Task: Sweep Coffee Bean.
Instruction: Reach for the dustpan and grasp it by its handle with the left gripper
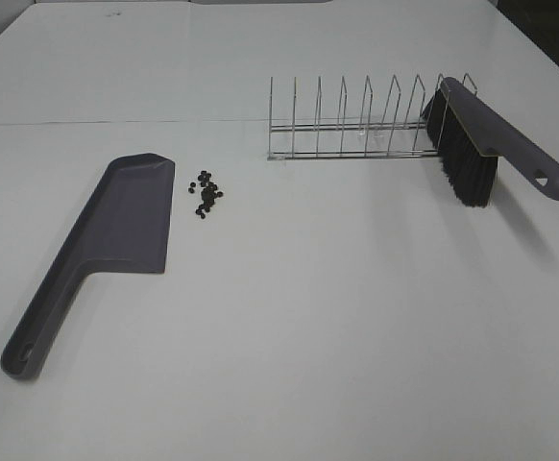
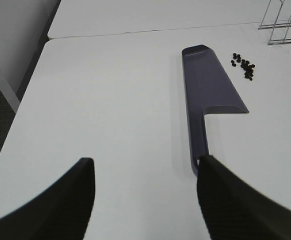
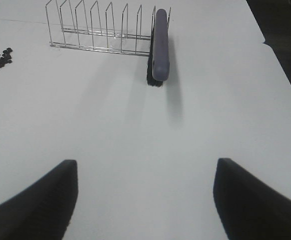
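A small cluster of dark coffee beans (image 1: 206, 193) lies on the white table just right of the grey dustpan (image 1: 116, 230), which lies flat with its handle toward the front left. The beans also show in the left wrist view (image 2: 243, 65) and the right wrist view (image 3: 1, 59). A grey brush with black bristles (image 1: 472, 149) leans in the right end of a wire rack (image 1: 356, 125). My left gripper (image 2: 143, 192) is open and empty, near the dustpan handle's end (image 2: 198, 155). My right gripper (image 3: 145, 195) is open and empty, well short of the brush (image 3: 160, 47).
The white table (image 1: 337, 317) has a seam across the back. Its left edge and the floor show in the left wrist view (image 2: 5, 107). Its right edge shows in the right wrist view (image 3: 280, 65).
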